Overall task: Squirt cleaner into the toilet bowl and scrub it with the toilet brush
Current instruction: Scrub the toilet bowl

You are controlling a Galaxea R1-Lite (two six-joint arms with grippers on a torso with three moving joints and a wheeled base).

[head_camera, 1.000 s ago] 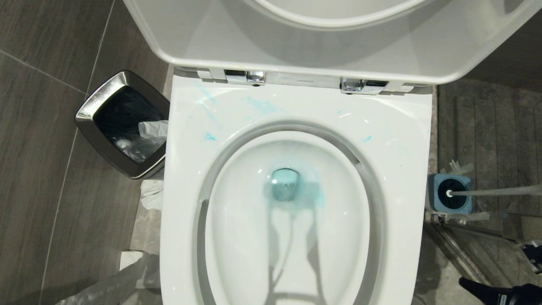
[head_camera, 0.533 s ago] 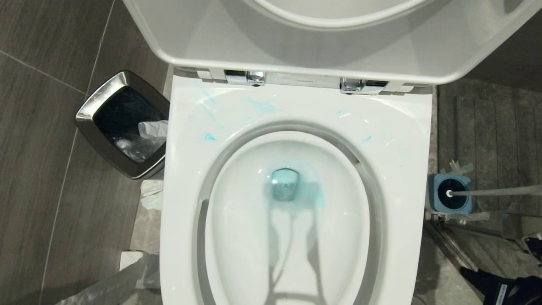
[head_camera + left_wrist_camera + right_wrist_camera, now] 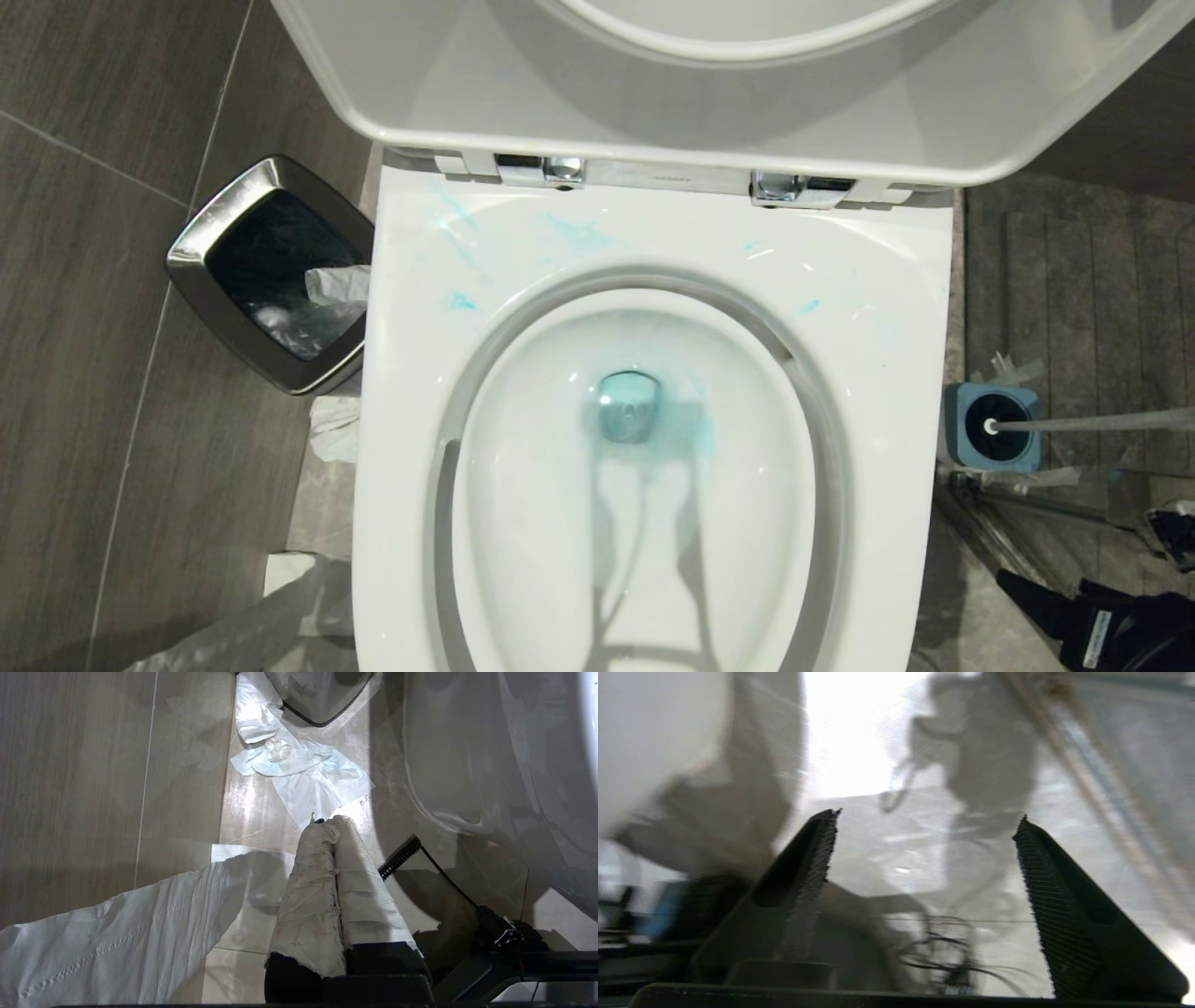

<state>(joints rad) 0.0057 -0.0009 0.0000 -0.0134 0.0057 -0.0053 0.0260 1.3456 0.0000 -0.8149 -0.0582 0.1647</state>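
The white toilet bowl (image 3: 878,308) fills the head view, its seat and lid raised. Blue cleaner (image 3: 695,439) pools round the drain, and faint blue streaks (image 3: 579,233) mark the back rim. The toilet brush handle (image 3: 1092,422) slants out of its blue-and-grey holder (image 3: 962,439) on the floor to the right of the bowl. My right gripper (image 3: 929,815) is open and empty above the floor. Its black tip (image 3: 1032,597) shows in the bottom right corner, nearer than the holder. My left gripper (image 3: 329,823), its fingers wrapped in white paper, hangs shut and empty beside the bowl's base.
A steel-rimmed black bin (image 3: 271,177) stands left of the bowl. Crumpled tissue (image 3: 299,770) and a long sheet of paper (image 3: 117,933) lie on the floor below it. A metal rail (image 3: 1008,551) runs along the floor in front of the brush holder.
At the bottom right of the head view my right arm's black tip has crept up and to the left, showing more of itself. The bowl, brush and bin have not moved.
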